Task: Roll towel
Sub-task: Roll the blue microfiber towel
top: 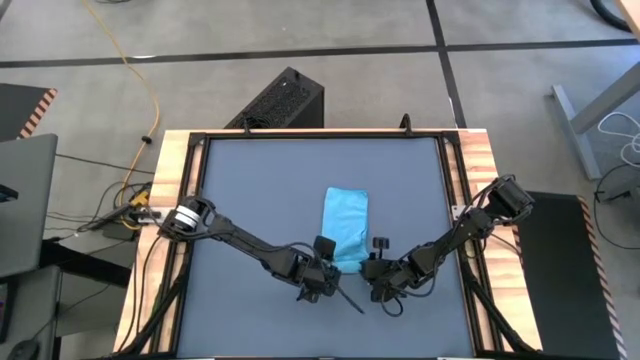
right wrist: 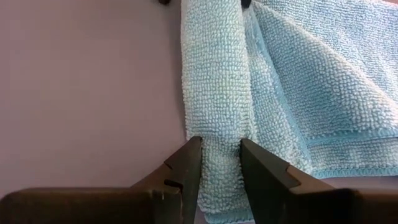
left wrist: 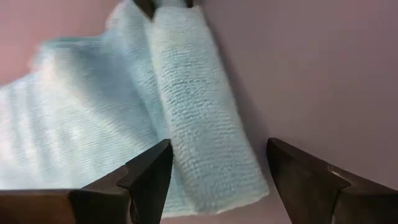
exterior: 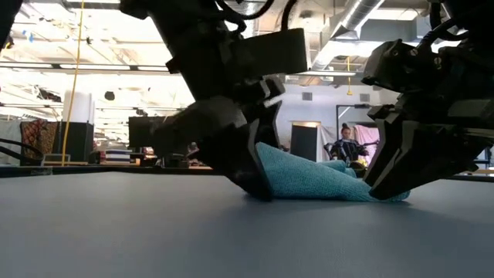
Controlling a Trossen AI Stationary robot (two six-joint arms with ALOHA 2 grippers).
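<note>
the towel (top: 345, 226) lay near the middle of the dark grey table (top: 250, 190), its near edge turned up into a small roll. the right gripper (right wrist: 221, 163) pinched one end of that roll, while the left gripper (left wrist: 217, 171) sat at the roll's other end with fingers spread, the roll between them.

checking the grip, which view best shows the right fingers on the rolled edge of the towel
The right wrist view: its fingers pinch the towel's rolled edge between them. The left wrist view shows the same roll between the open left gripper. The high view gives only the towel's outline; the low view shows it lying on the table between both arms.
</note>
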